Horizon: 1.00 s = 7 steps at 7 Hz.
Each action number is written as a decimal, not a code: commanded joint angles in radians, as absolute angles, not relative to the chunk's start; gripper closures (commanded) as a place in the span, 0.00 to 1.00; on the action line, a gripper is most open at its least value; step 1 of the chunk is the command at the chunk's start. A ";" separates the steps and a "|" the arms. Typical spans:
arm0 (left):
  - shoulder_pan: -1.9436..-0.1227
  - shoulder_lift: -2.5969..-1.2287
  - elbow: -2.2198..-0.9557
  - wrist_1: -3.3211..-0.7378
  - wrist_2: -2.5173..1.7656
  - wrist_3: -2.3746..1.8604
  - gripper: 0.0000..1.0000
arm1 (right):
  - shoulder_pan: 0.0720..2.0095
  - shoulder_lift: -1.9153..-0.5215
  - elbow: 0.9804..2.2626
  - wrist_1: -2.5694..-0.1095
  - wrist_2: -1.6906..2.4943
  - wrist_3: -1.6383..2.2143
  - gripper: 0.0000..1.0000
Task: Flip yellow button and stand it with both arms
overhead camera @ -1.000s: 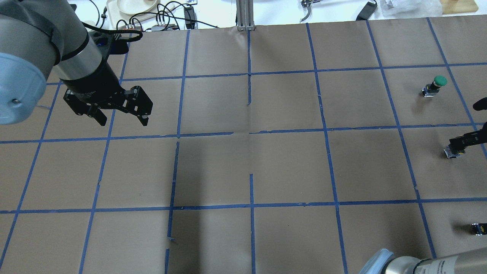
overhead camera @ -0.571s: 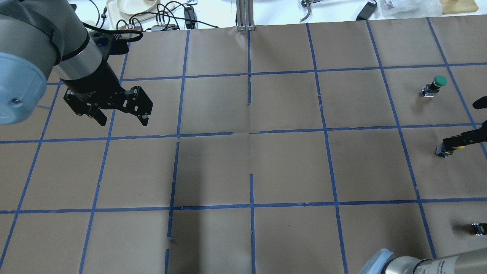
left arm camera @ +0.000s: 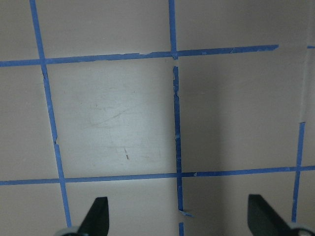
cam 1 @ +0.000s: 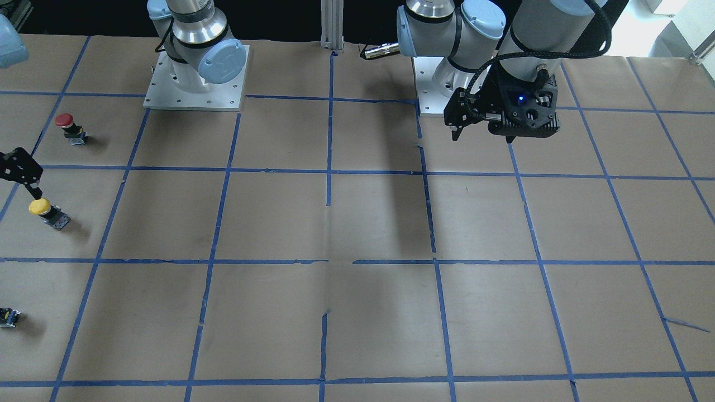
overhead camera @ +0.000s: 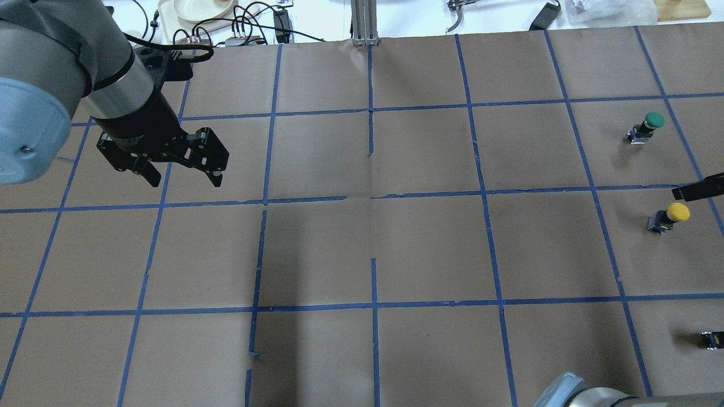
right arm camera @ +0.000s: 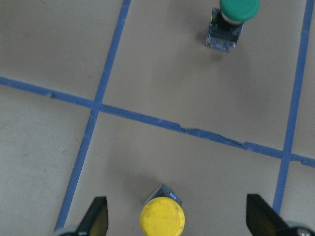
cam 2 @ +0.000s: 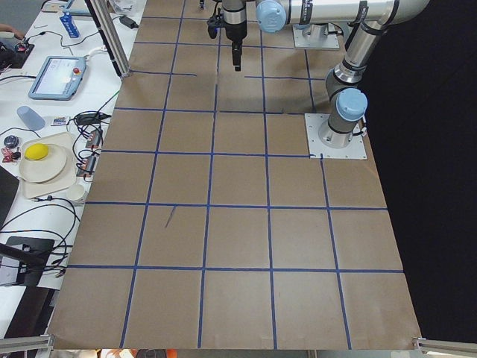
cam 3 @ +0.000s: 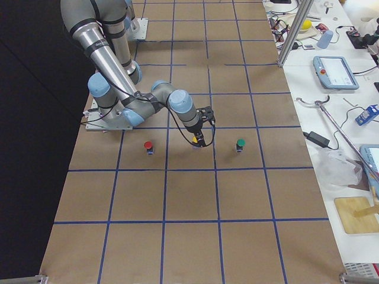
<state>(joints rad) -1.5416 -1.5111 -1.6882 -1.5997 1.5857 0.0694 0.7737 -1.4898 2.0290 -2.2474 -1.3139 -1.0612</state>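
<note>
The yellow button [overhead camera: 670, 216] stands cap up on its dark base on the brown paper at the far right; it also shows in the front view [cam 1: 44, 211] and the right wrist view [right arm camera: 162, 216]. My right gripper [right arm camera: 176, 204] is open and hangs above it, with the button between the fingers and apart from them. One of its fingers [overhead camera: 701, 191] shows at the overhead view's right edge. My left gripper [overhead camera: 184, 172] is open and empty above the far left of the table, far from the button; the left wrist view [left arm camera: 178, 202] shows only paper and tape.
A green-capped button [overhead camera: 647, 127] stands one square beyond the yellow one. A red-capped button [cam 1: 70, 127] stands on its robot side. Only its dark base shows at the overhead view's right edge. Cables and a plate [overhead camera: 198, 8] lie beyond the paper.
My right gripper was down on the yellow button and hid its cap. It has let go and drawn up and away, and the button now stands free. The left arm has barely moved.
</note>
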 commanded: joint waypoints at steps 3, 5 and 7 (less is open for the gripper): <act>-1.542 -1.506 -1.686 -1.601 1.592 0.071 0.00 | 0.971 -1.511 1.584 -1.615 -1.478 -0.892 0.00; -1.542 -1.503 -1.686 -1.601 1.595 0.075 0.00 | 1.154 -1.514 1.467 -1.510 -1.555 -0.638 0.00; -1.542 -1.505 -1.687 -1.601 1.595 0.077 0.00 | 1.403 -1.531 1.451 -1.509 -1.615 -0.382 0.00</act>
